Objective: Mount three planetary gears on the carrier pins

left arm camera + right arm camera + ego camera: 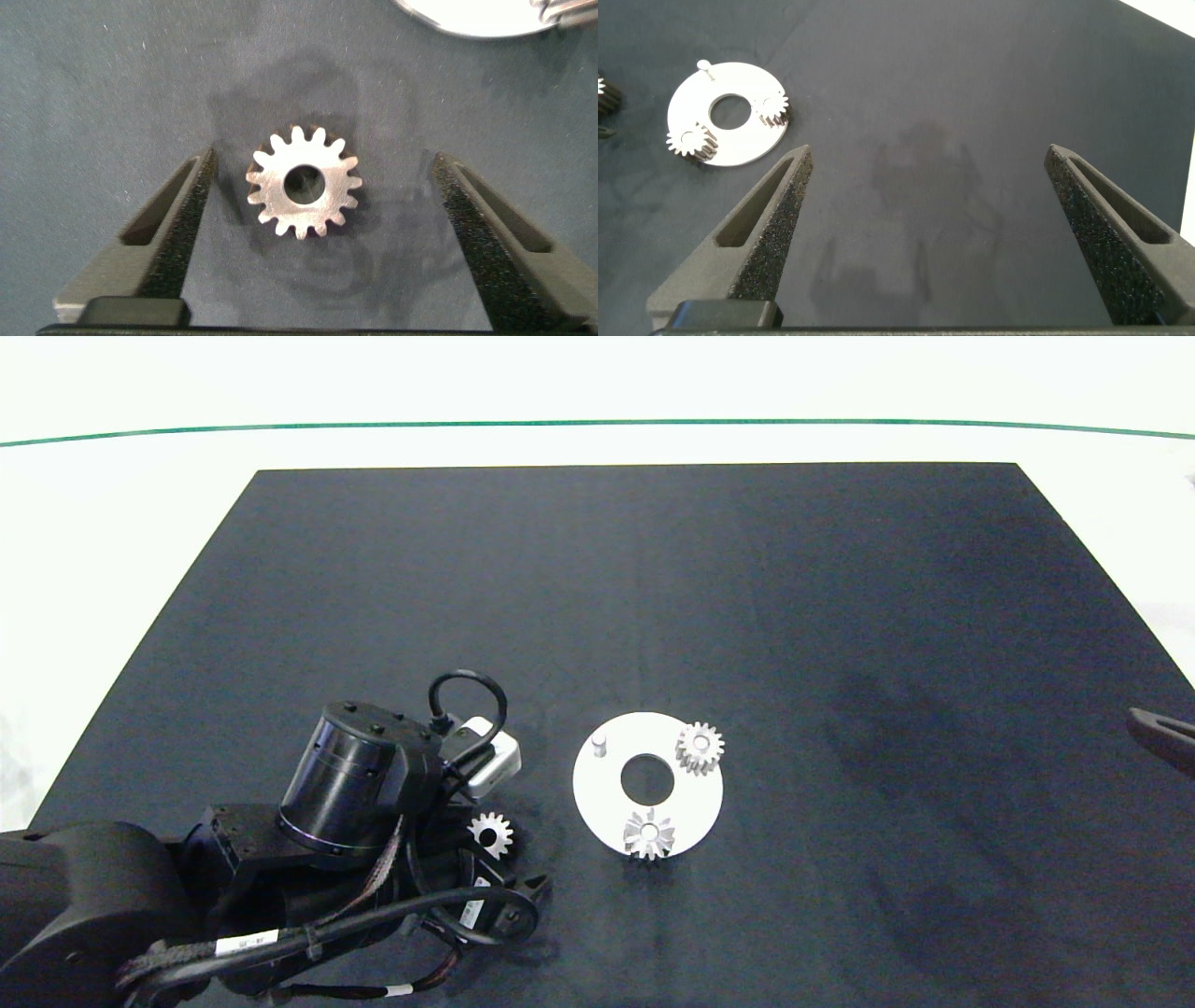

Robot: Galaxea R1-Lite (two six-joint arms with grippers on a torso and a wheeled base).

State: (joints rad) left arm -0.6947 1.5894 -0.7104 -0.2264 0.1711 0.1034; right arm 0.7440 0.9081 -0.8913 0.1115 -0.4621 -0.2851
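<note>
Left gripper (322, 238) jaws open around loose gear (304, 182), right gripper (924, 243) jaws open, idle.

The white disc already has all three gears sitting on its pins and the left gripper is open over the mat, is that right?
Not quite. The white disc carries only two gears; one pin stands bare. The head view shows the third gear lying on the mat, and the left wrist view shows it between the open fingers of the left gripper.

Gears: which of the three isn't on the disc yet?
The gear lying flat on the black mat, left of the white disc, between the open fingers of the left pincer. The other two gears already sit on the disc.
</note>
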